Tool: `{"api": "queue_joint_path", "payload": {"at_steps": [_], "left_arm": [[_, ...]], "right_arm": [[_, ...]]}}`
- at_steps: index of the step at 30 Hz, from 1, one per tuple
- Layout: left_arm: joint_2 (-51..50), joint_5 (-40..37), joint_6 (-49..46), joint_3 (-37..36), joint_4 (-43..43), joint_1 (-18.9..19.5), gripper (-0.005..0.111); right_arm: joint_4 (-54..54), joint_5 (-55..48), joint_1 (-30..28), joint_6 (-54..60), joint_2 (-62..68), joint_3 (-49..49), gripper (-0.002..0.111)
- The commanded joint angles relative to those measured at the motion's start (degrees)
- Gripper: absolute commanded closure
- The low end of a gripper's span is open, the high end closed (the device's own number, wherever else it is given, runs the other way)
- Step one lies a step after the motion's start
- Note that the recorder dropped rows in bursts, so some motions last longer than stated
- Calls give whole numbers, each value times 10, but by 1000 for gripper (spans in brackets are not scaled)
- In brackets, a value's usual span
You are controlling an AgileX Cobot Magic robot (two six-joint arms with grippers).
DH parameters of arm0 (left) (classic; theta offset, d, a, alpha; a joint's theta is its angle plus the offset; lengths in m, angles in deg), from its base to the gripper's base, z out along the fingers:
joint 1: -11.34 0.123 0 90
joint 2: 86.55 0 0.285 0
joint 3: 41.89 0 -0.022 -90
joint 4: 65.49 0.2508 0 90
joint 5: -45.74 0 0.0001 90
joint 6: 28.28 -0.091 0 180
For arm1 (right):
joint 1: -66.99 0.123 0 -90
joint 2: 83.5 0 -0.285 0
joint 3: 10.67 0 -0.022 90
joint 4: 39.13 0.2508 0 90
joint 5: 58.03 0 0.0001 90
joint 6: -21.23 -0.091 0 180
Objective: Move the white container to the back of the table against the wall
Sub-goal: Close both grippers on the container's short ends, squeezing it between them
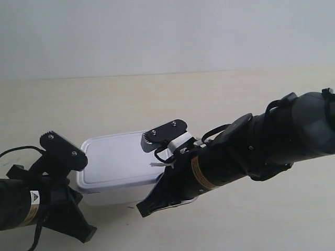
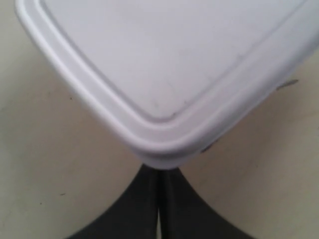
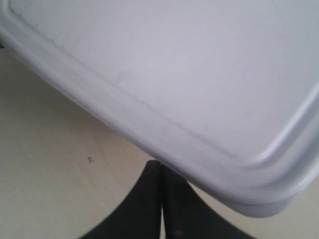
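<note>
The white container (image 1: 118, 159) lies flat with its lid on, near the front of the table (image 1: 235, 94), well short of the wall (image 1: 167, 31). In the left wrist view, my left gripper (image 2: 159, 169) is shut, its tips touching a rounded corner of the container (image 2: 164, 74). In the right wrist view, my right gripper (image 3: 161, 164) is shut too, tips under the rim of a long side of the container (image 3: 189, 74), near a corner. Neither gripper holds anything. The arm at the exterior view's left (image 1: 31, 201) and the arm at its right (image 1: 246, 151) flank the box's near side.
Bare cream tabletop (image 1: 157, 99) stretches from the container back to the wall. A few tiny dark specks (image 3: 90, 160) mark the surface. No other objects show.
</note>
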Motion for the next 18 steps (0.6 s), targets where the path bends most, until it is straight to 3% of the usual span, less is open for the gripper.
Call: {"api": "queue_joint_path", "payload": {"at_steps": [1, 7, 18], "left_arm": [[0, 28, 1, 9, -16, -2, 107], [0, 117, 1, 9, -26, -2, 107], [0, 78, 1, 32, -26, -2, 107]], "right_arm": [[3, -5, 1, 3, 6, -6, 108], [-2, -5, 1, 3, 11, -6, 108], [-2, -17, 1, 3, 11, -6, 108]]}}
